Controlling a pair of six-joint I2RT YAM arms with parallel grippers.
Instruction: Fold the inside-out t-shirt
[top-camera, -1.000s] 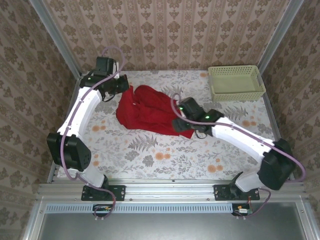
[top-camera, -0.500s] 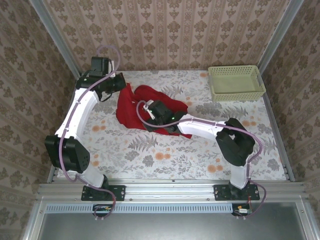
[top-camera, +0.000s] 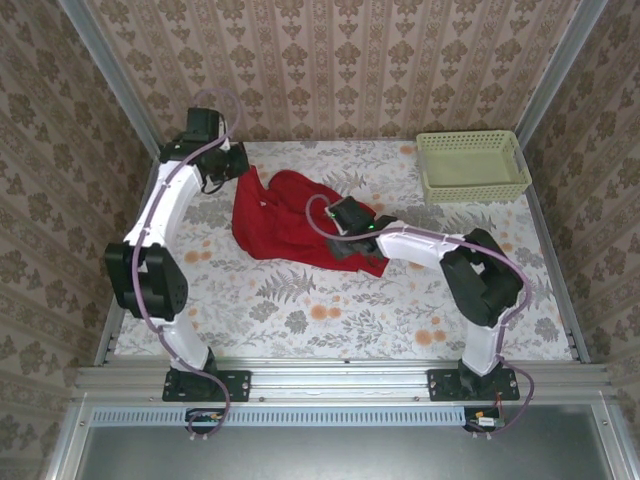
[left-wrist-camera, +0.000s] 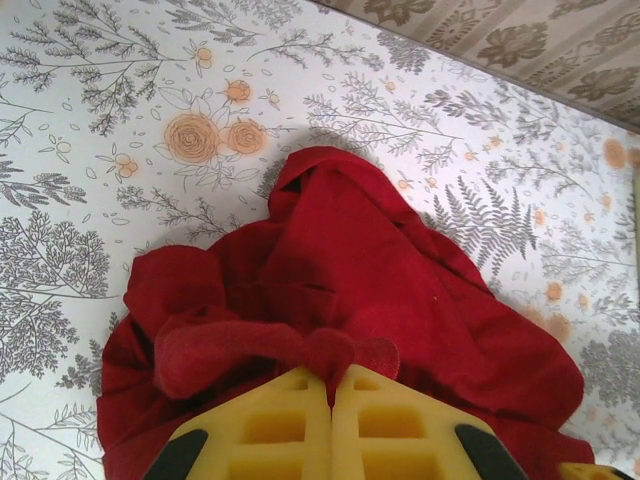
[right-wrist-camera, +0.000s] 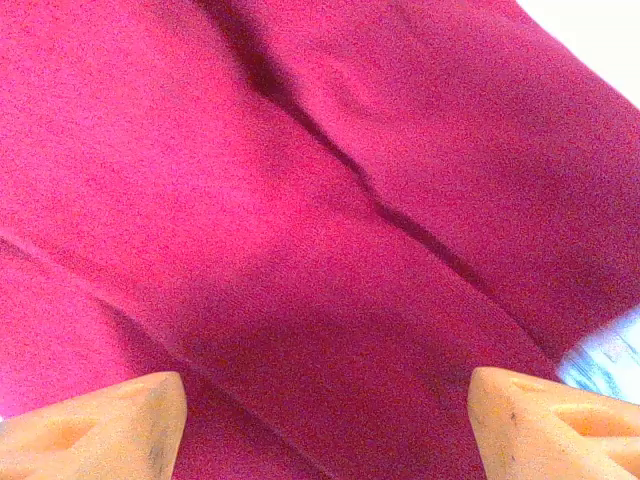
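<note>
Inside-out t-shirt (top-camera: 285, 215), plain red, lies bunched on the far left-centre of the table (top-camera: 300, 300) as I work both arms from the remote desk. My left gripper (left-wrist-camera: 330, 375) has its yellow fingers (left-wrist-camera: 270, 430) pressed together on a rolled edge of the cloth at the garment's far left corner, and the fabric mounds up and away from that pinch. From above, the left gripper (top-camera: 243, 172) sits close to the back wall (top-camera: 350, 60), with its arm running along the table's left side.

My right gripper (right-wrist-camera: 325, 430) stands with its pale orange fingertips (right-wrist-camera: 110, 420) spread wide, creased red cloth (right-wrist-camera: 300, 200) between them; I cannot tell whether they touch it. In the overhead view the right gripper (top-camera: 335, 235) is over the shirt's right half, and its white forearm lies to the right of the shirt, leaving the lower right hem in view. A purple cable (top-camera: 318, 205) loops over the cloth just beside the wrist.

Further out, a pale green basket (top-camera: 470, 165) sits at the far right corner, well apart from the shirt. Floral grey-and-orange covering spreads across the tabletop, patterned wallpaper closes in three sides, and a metal rail (top-camera: 340, 385) carries both arm bases at the near edge.
</note>
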